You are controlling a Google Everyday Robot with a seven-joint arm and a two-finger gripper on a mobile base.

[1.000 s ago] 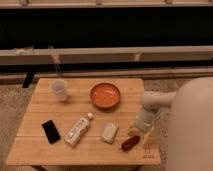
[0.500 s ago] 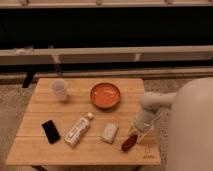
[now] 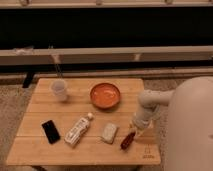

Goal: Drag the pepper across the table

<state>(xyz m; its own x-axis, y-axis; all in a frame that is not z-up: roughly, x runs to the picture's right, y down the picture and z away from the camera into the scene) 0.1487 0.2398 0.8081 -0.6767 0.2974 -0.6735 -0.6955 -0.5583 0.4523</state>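
- Lower right of the frame: gripper (image 3: pixel 134 128) sits at the pepper's (image 3: pixel 128 140) upper end, apparently touching it.
- Pepper lies diagonal near the table's (image 3: pixel 50 152) front edge, just right of the pale block (image 3: pixel 109 132), left of the corner logo (image 3: pixel 147 155).
- Progress, my read: contact looks made, drag barely begun; nearly the whole table is left to cross.
- Finger state: nearly closed, still closing.
- Arm covers part of the table's right edge.
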